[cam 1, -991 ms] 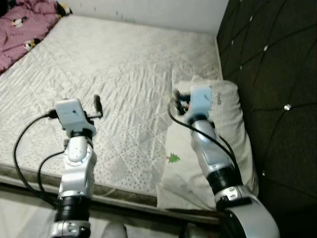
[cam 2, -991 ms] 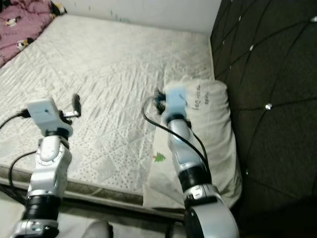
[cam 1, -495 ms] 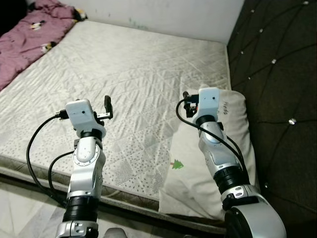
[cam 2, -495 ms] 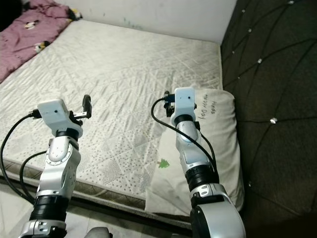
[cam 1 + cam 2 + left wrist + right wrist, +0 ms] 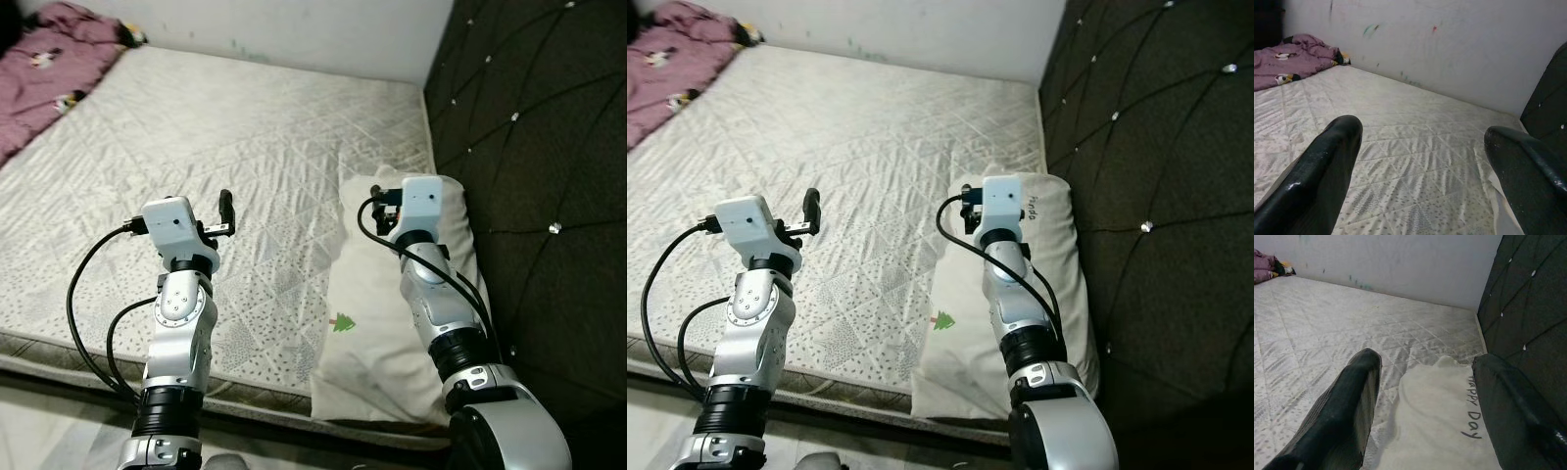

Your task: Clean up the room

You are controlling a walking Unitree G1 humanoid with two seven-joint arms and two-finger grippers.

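A white pillow with a small green tree print and the words "Happy Day" lies on the bed's right side, against the dark headboard. A crumpled purple blanket sits at the mattress's far left corner. My right gripper hovers over the pillow's upper end, open, with nothing between its fingers. My left gripper is raised over the near part of the mattress, also open and holding nothing; one black finger sticks up beside the wrist camera.
The dark tufted headboard rises along the right. A white wall with small paint marks runs along the far side of the bed. The mattress's near edge lies just below my arms.
The head camera has moved only slightly, so the whole scene has barely shifted. Both arms stay raised with open fingers, and nothing has been taken hold of.
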